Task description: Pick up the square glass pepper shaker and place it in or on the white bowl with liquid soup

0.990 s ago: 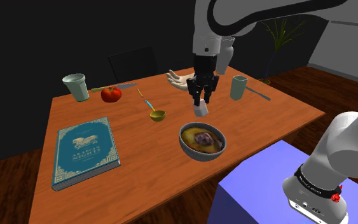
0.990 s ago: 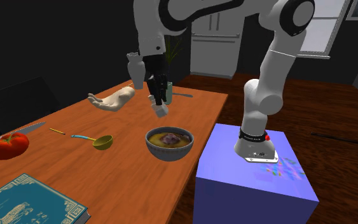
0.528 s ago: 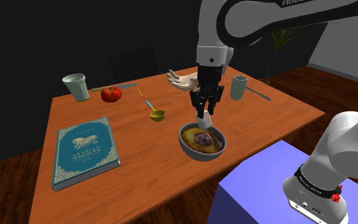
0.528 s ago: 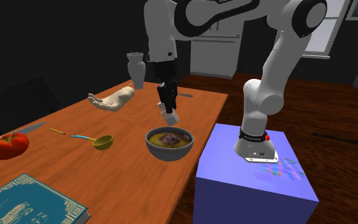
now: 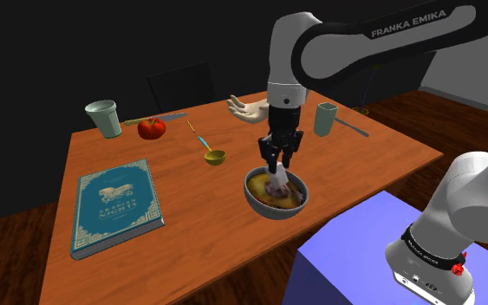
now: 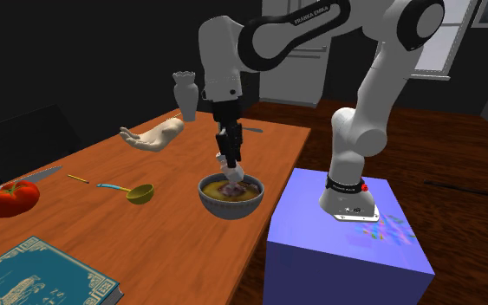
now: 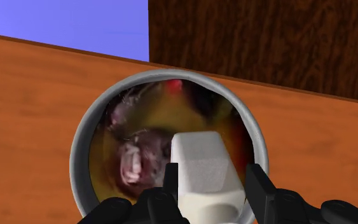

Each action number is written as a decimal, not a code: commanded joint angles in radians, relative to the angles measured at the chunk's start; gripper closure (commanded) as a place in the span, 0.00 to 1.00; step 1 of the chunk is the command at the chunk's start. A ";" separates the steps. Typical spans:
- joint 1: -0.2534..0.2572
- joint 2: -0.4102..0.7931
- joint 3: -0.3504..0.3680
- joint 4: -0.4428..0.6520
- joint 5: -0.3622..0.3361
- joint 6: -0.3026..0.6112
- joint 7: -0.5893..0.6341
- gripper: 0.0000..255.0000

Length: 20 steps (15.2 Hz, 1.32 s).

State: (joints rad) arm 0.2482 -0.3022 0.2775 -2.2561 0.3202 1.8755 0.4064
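Counter: you are working over an orange-brown wooden counter. In the shoulder view a blue book lies at 9 o'clock of the bowl. A tomato and a pale cup sit toward 10 o'clock, with a yellow ladle nearer in.
Room: dark wood floor, and a black area beyond the counter's far edge with a dark chair in front of it. The blue stand is at 4 o'clock of the bowl.
Pincer: your pincer points down over the bowl, its fingers parted just the shaker's width. It seems to clasp the shaker, though contact on one side is hard to make out.
Pepper shaker: the white, blocky pepper shaker hangs between the fingers, inside the grey rim, just above the soup.
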 commanded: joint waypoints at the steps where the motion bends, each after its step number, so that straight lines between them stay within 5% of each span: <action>1: 0.001 0.008 0.003 -0.023 0.002 0.031 -0.006 1.00; 13: 0.003 0.025 0.009 -0.061 0.007 0.086 -0.015 1.00; 14: 0.003 0.023 0.009 -0.063 0.007 0.086 -0.015 0.00; 20: -0.001 0.017 0.002 -0.036 0.002 0.051 -0.014 0.00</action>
State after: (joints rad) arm 0.2491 -0.2814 0.2831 -2.3054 0.3246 1.9449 0.3921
